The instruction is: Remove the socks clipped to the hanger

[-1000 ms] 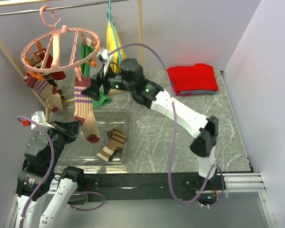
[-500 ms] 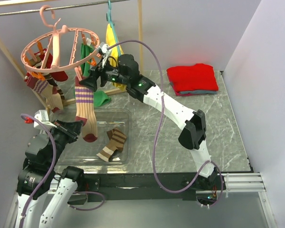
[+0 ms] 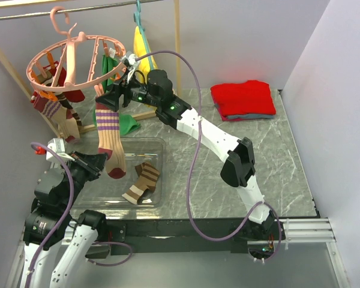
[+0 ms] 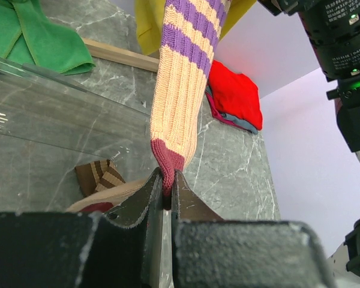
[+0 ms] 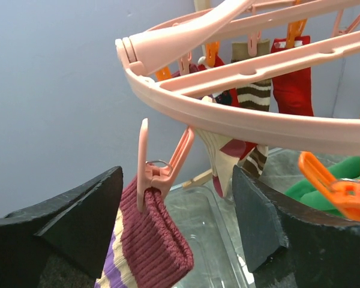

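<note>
The pink ring hanger [image 3: 78,60] hangs from a rail at the far left, with several socks [image 3: 57,111] clipped to it. A beige sock with purple stripes [image 3: 108,135] hangs from a pink clip [image 5: 159,168] by its maroon cuff [image 5: 159,255]. My right gripper [image 5: 174,225] is open, with one finger on each side of that clip and cuff, just under the ring [image 5: 258,123]. In the top view it [image 3: 111,99] is at the ring's near edge. My left gripper [image 4: 167,183] is shut on the sock's maroon heel.
A clear plastic bin [image 3: 162,144] under the hanger holds a brown-striped sock [image 3: 141,180]. A green cloth [image 3: 127,123] and a yellow garment [image 3: 145,57] hang behind. Folded red cloth [image 3: 245,99] lies at the far right. Walls stand close on the left and right.
My right arm has reached left, bringing its open gripper up around the striped sock's clip. The left gripper has stayed on the sock's heel.
</note>
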{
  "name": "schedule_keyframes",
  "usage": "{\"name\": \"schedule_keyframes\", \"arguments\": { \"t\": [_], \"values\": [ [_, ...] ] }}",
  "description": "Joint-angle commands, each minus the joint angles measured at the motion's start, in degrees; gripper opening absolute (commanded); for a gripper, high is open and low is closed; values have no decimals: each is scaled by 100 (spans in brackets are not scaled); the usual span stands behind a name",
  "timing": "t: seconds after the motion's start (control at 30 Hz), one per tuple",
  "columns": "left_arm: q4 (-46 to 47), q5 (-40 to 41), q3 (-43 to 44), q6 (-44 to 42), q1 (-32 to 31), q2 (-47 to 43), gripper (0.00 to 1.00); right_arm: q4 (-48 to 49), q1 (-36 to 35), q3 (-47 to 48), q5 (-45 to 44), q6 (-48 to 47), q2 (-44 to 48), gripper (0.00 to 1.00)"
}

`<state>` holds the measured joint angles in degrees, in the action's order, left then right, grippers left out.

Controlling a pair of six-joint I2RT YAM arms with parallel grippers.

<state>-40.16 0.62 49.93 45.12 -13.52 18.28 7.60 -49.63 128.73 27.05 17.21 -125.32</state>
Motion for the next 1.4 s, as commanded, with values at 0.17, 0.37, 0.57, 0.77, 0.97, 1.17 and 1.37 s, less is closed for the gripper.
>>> {"name": "schedule_keyframes", "arguments": {
  "t": [0.17, 0.37, 0.57, 0.77, 0.97, 1.17, 1.37],
  "values": [
    [167, -238, -36, 32, 7, 0, 1, 541, -91, 460, -51, 212, -106, 72],
    [79, -203, 43, 23, 7, -9, 1, 611, -109, 680, -15, 397, -274, 61],
    [52, -203, 87, 23, 7, -18, 1, 585, -118, 873, -15, 432, -388, 55],
    [70, -238, 69, 32, 7, -27, 1, 594, -118, 847, -7, 423, -362, 46],
    [26, -247, 17, 58, 7, -9, 1, 603, -135, 803, -15, 441, -336, 10],
    [-36, -317, -264, 172, 7, -18, 2, 559, -135, 768, -15, 414, -283, 0],
    [52, -379, -791, 312, 7, 52, 10, 585, -144, 619, 11, 414, -186, 0]
  ]
}}
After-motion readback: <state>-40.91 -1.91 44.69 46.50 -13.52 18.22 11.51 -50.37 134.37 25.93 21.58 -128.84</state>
